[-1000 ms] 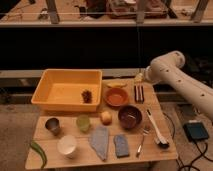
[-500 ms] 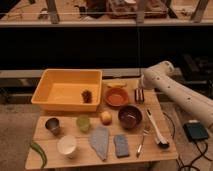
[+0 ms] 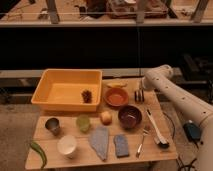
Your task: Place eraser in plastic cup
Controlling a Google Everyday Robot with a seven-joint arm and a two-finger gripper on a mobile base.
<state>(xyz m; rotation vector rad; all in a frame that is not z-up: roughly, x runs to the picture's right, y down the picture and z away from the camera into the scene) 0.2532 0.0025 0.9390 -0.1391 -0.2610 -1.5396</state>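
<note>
**Eraser.** The eraser (image 3: 139,96) is a small dark block with pale stripes. It lies on the table (image 3: 150,153) near the rear right edge, just to the right of the orange bowl (image 3: 116,97) and behind the dark brown bowl (image 3: 130,117).

**Hand.** The hand (image 3: 142,89) is at the end of the white arm (image 3: 172,92), which reaches in from the right. It hangs directly over the eraser. Whether they touch cannot be told. The hand stands part open and has hold of nothing; the eraser rests on the table.

**Plastic cup.** The plastic cup (image 3: 83,123) is pale green and translucent. It stands upright in the middle row on the left half of the table, well apart from the eraser.

**Adjacent items.**
- A metal cup (image 3: 52,125) is just to the left of the plastic cup.
- A rounded yellowish fruit (image 3: 105,118) is just to its right.
- A white cup (image 3: 67,146) is in front of it, to the left.
- A grey cloth (image 3: 99,142) and a blue-grey pad (image 3: 120,145) lie side by side at the front edge.
- A fork (image 3: 141,140) and a white-handled utensil (image 3: 155,130) lie at the front right.
- A green pepper (image 3: 38,153) lies at the front left corner.
- A yellow bin (image 3: 60,89) fills the rear left and holds one small dark object (image 3: 87,96).
</note>
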